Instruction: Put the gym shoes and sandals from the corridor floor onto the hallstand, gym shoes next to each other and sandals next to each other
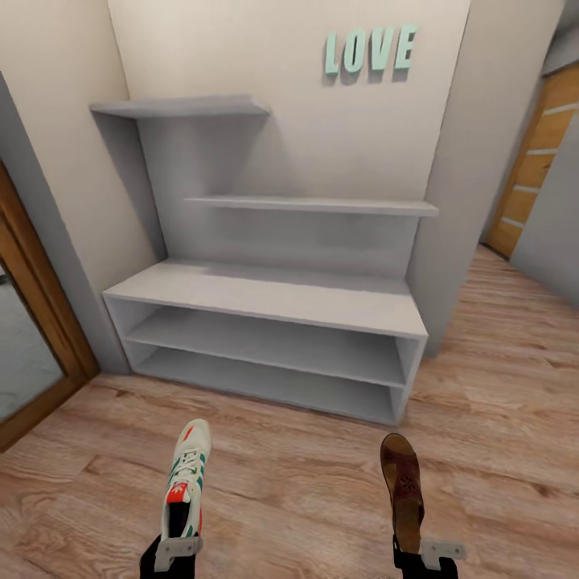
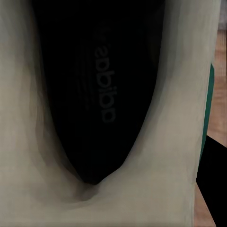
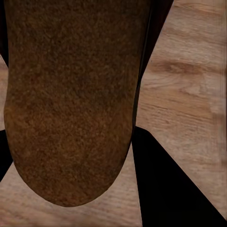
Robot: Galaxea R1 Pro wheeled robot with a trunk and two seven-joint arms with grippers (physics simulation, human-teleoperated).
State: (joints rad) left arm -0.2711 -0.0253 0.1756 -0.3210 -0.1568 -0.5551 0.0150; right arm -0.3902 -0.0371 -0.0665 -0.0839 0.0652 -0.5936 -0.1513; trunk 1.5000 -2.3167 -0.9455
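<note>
Hallstand — low, wide pale-grey bench with two open shelf rows, grey back panel and two stepped wall shelves; all surfaces bare. Landmark for what follows.

Corridor floor — light brown wood planks, running out from the hallstand's foot.

Gym shoe — white lace-up sneaker, green side stripes, red-orange tongue; held off the floor in front of the hallstand's left half, toe toward it.

Sandal — flat brown leather, held in front of the hallstand's right end, toe toward it.

Left gripper — clamped at the sneaker's heel; in the left wrist view the dark insole sits close to the lens.

Right gripper — holds the sandal's heel; fingers spread wide, seen on both sides of the sole in the right wrist view.

Risk: both shoes hang by one end, so either could pivot or slip out on the reach; a drooping toe might catch the bench edge and fall to the floor.
</note>
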